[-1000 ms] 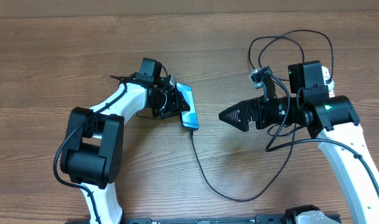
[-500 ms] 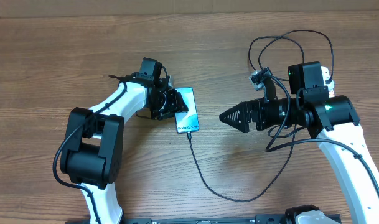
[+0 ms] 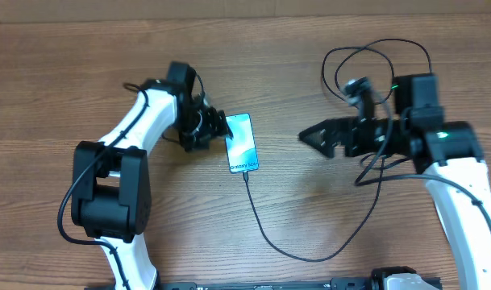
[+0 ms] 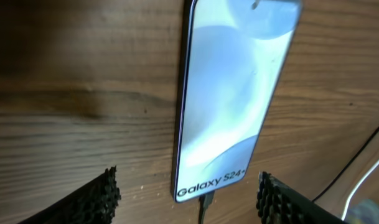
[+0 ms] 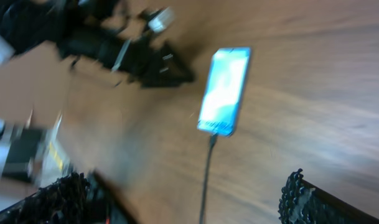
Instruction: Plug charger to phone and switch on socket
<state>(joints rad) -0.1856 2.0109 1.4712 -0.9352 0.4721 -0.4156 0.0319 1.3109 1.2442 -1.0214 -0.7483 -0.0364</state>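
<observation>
The phone [image 3: 243, 142] lies flat on the wooden table with its screen lit, and shows "Galaxy S24+" in the left wrist view [image 4: 233, 93]. The charger cable [image 3: 265, 229] is plugged into its near short edge [image 4: 205, 202]. It runs in a long loop under my right arm and coils at the back right [image 3: 374, 48]. My left gripper [image 3: 219, 130] is open and empty, just left of the phone, its fingertips [image 4: 108, 186] beside the phone's upper half. My right gripper [image 3: 314, 138] is open and empty, to the right of the phone. The socket is not visible.
The blurred right wrist view shows the phone [image 5: 225, 90], the cable [image 5: 206, 174] and the left arm [image 5: 127, 53] beyond it. The table's far edge [image 3: 245, 14] runs along the top.
My left gripper has let go of the tilted phone, which now lies flat, and has drawn back to the left. My right gripper has moved a little right and up.
</observation>
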